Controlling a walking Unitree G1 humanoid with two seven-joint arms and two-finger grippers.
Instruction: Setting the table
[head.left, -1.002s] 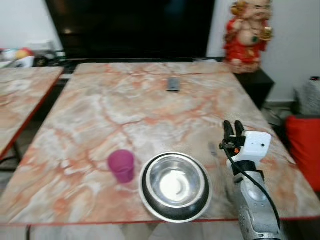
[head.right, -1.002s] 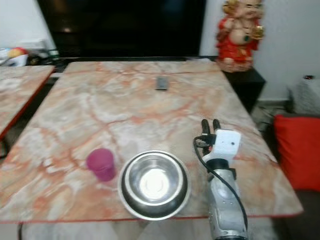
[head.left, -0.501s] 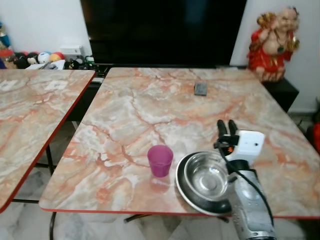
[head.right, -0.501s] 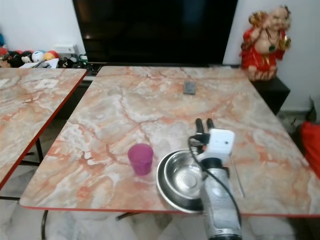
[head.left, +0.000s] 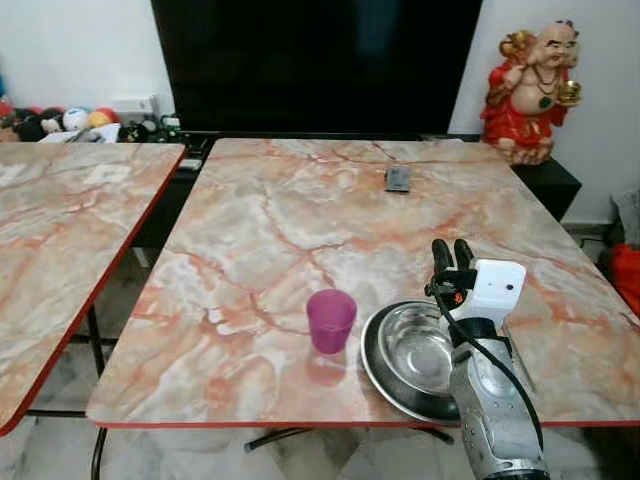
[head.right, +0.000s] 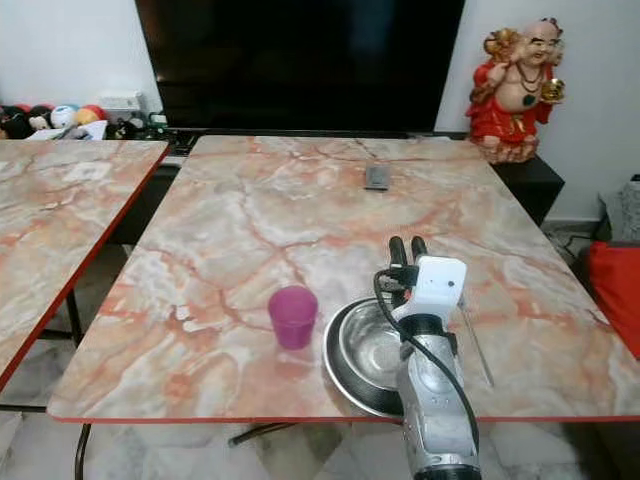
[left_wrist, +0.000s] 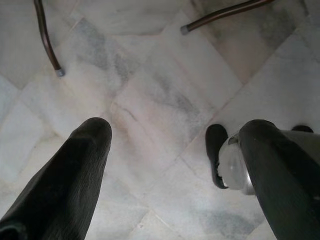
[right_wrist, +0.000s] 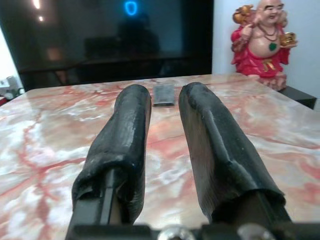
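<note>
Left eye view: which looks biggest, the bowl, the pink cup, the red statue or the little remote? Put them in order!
1. Bowl
2. Statue, though it stands farthest back, so it may really be bigger
3. Cup
4. Remote, also far from the camera

The right gripper hangs over the bowl's rim and hides part of it.

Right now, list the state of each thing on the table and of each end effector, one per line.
purple cup: upright, standing by the bowl.
steel bowl: right way up, nothing in it, near the table's front edge.
remote: lying flat on the far side.
right end effector: raised above the table by the bowl, fingers slightly apart, holding nothing.
left end effector: open, hanging over the floor.
</note>
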